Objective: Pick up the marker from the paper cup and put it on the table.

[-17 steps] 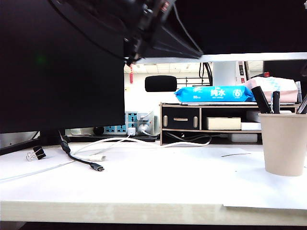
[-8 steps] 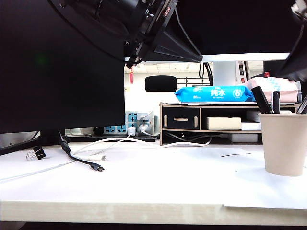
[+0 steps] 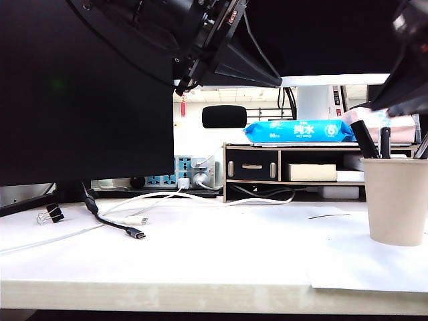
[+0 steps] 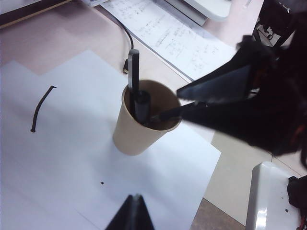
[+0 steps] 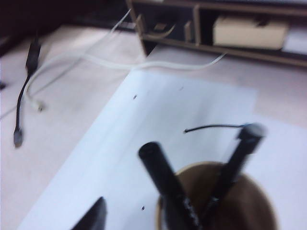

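Observation:
The paper cup (image 3: 396, 200) stands on a white sheet at the right of the table (image 3: 200, 294). Black pens stick out of the paper cup (image 5: 249, 191). The thick one with pale print on its barrel is the marker (image 5: 165, 179), which leans left in the exterior view, marker (image 3: 364, 139). My right gripper (image 3: 409, 73) hovers just above the paper cup (image 4: 139, 136), open, with one finger (image 5: 92, 216) beside the rim and nothing held. My left gripper (image 4: 134, 201) hangs shut and empty over the sheet, a short way from the cup.
A slimmer black pen (image 5: 237, 155) shares the cup. A black-and-wood organiser shelf (image 3: 294, 170) with a blue wipes pack (image 3: 297, 130) stands behind. Black and white cables (image 3: 124, 217) and a binder clip (image 3: 50, 214) lie at the left. Dark monitors fill most of the top, behind the left arm.
The right gripper has come down into the exterior view at the top right, above the cup. The left arm and the pens in the cup have not moved.

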